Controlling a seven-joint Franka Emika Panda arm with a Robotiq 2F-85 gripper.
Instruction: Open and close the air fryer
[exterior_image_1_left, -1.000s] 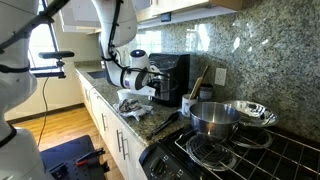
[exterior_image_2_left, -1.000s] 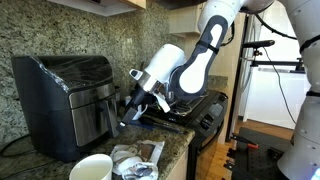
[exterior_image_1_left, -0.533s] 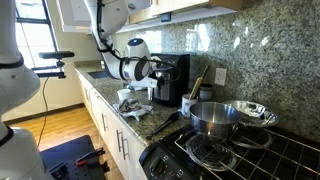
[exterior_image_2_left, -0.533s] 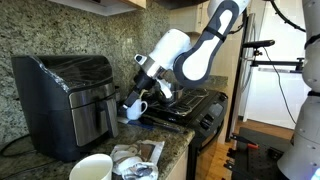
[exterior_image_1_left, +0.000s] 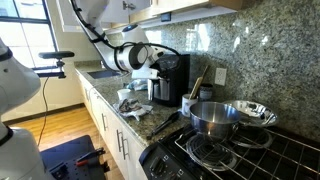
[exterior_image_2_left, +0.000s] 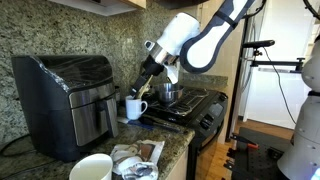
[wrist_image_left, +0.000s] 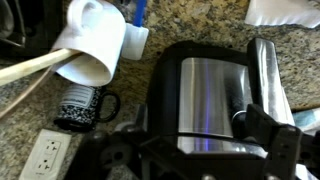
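The air fryer is a tall glossy black box against the granite backsplash, and its front drawer looks pushed in. In the wrist view I look down on its silvery front. My gripper hangs just in front of the fryer's upper part, not touching it. Its fingers are spread wide at the bottom of the wrist view, with nothing between them.
A white mug holding wooden utensils and a black patterned mug stand beside the fryer. A steel pot and a steel bowl sit on the stove. Crumpled wrappers and a white cup lie near the counter edge.
My gripper has risen from level with the fryer's drawer to level with the fryer's upper part. The fryer has not moved.
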